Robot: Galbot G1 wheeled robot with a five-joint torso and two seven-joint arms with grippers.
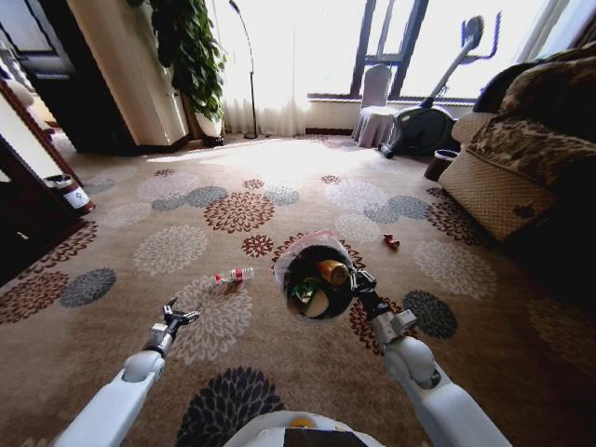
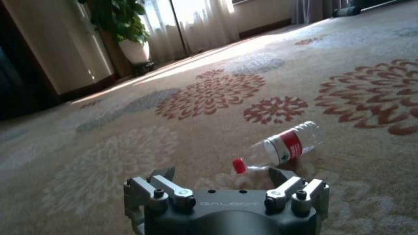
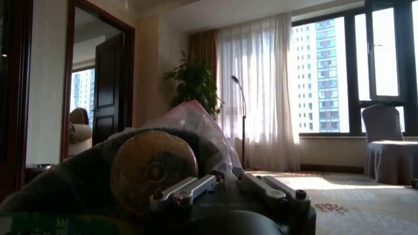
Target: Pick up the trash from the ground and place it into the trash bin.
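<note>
A clear bottle with a red label and red cap (image 1: pixel 233 276) (image 2: pixel 281 149) lies on the carpet. My left gripper (image 1: pixel 177 317) (image 2: pixel 222 175) is open, low over the carpet, just short of the bottle's cap end. A tiny red bit (image 1: pixel 390 241) lies farther right on the carpet. The black trash bin with its whitish-pink liner (image 1: pixel 312 244) (image 3: pixel 189 115) hangs tilted toward me, with a green wrapper and a yellow-brown round piece inside. My right gripper (image 1: pixel 357 279) (image 3: pixel 228 178) is shut on the bin's rim.
A patterned sofa (image 1: pixel 521 158) stands at the right with a small dark pot (image 1: pixel 440 164) beside it. A potted plant (image 1: pixel 196 56), a floor lamp, a covered chair (image 1: pixel 374 107) and an exercise bike stand by the window. Dark furniture (image 1: pixel 28 196) lines the left.
</note>
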